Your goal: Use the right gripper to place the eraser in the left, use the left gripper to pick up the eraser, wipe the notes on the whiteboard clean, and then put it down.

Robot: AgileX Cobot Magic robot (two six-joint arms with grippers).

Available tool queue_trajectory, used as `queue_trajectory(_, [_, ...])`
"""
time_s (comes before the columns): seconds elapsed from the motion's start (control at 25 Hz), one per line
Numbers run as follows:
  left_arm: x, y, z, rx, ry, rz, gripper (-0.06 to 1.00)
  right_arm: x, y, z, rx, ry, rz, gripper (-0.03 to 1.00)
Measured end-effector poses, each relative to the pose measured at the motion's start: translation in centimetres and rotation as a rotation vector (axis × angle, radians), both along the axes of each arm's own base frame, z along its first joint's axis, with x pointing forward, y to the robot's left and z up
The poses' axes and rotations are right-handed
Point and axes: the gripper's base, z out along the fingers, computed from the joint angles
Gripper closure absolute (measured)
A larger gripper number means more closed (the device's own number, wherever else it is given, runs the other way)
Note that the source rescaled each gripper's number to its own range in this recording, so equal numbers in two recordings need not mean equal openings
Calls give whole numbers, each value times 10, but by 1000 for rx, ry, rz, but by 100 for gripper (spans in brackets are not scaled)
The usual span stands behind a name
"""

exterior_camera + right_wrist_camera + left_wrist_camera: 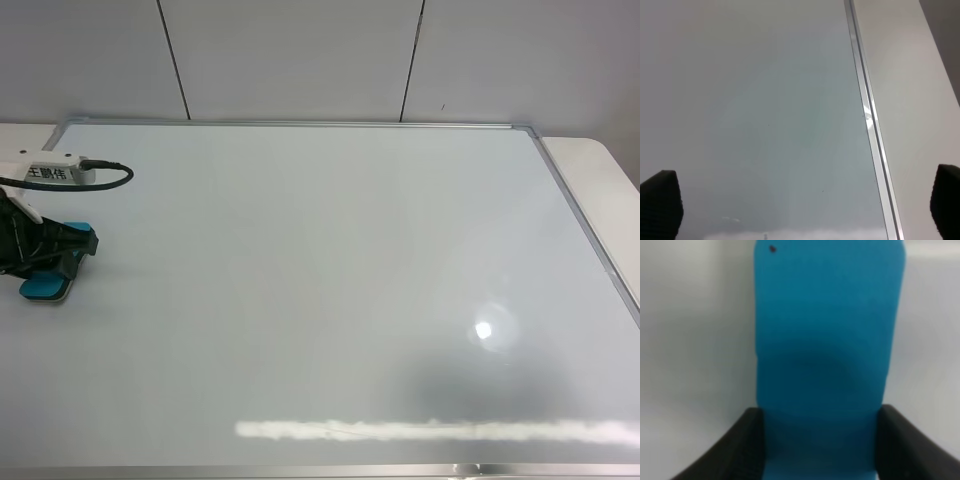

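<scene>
Eraser [48, 287], teal back facing up, lies at the far left of the whiteboard [320, 290], clamped between my left gripper's [40, 262] closed jaws; in the left wrist view its 2 black fingers [740, 450] press both sides. My right gripper [805, 210] has its jaws spread wide, holding nothing, above the board's silver frame [870, 125].

black chinese characters, too small to read, on white label [55, 173]

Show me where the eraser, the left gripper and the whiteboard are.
eraser [827, 340]: left wrist view, teal back.
left gripper [62, 255]: exterior high view, fingers clamping the eraser.
whiteboard [330, 260]: exterior high view, bare white surface.
</scene>
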Motion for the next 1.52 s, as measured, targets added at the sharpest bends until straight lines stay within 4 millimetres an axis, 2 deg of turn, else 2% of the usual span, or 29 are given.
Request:
queue_trajectory(0.16, [-3, 0, -7, -1, 19, -7, 91, 0, 0, 0, 0, 0, 0, -3])
queue_trajectory(0.64, [-3, -1, -8, -11, 23, 6, 91, 0, 0, 0, 0, 0, 0, -3])
queue_trajectory(0.68, [-3, -1, -8, -14, 23, 10, 87, 0, 0, 0, 0, 0, 0, -3])
queue_trajectory(0.72, [-3, -1, -8, -17, 23, 13, 76, 0, 0, 0, 0, 0, 0, -3])
queue_trajectory(0.84, [-4, -2, -8, -29, 27, 28, 29, 0, 0, 0, 0, 0, 0, -3])
queue_trajectory(0.88, [-4, -2, -8, -31, 34, 32, 19, 0, 0, 0, 0, 0, 0, -3])
queue_trajectory(0.92, [-5, -2, -8, -31, 39, 34, 13, 0, 0, 0, 0, 0, 0, -3])
queue_trajectory(1.12, [-5, -2, -8, -32, 42, 35, 7, 0, 0, 0, 0, 0, 0, -3])
queue_trajectory(1.52, [-5, -2, -8, -33, 42, 36, 6, 0, 0, 0, 0, 0, 0, -3])
